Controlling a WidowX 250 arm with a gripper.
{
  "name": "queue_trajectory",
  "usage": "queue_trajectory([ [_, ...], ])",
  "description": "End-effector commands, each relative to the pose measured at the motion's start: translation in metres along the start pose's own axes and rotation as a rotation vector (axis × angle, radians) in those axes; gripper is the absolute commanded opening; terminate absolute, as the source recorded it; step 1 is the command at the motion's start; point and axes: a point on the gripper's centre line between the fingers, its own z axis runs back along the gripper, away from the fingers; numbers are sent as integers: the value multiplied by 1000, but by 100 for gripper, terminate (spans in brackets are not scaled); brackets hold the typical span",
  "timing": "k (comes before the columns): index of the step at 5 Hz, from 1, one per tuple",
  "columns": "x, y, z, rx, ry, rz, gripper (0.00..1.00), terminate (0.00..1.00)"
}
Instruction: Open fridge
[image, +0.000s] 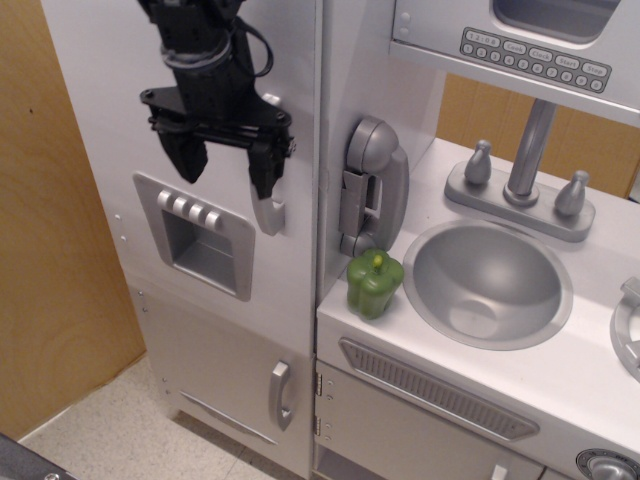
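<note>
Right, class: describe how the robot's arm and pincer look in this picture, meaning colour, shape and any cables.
The pincer is matte black, with two thick, tapering fingers hanging from a wide flat crossbar. Above it, the arm is a black, roughly cylindrical wrist with a grey band. A black cable loops out on one side. No markings can be made out.
</note>
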Motion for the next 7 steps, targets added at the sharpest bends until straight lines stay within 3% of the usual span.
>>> queue_trajectory([
  [1,28,-12,5,14,-64,-48,100,0],
  [3,33,-20,2,16,-104,-103,100,0],
  [4,39,-16,1,20,-120,-98,0,0],
  [6,36,-6,8,33,-172,-125,0,0],
  [7,16,2,16,41,-184,-149,0,0],
])
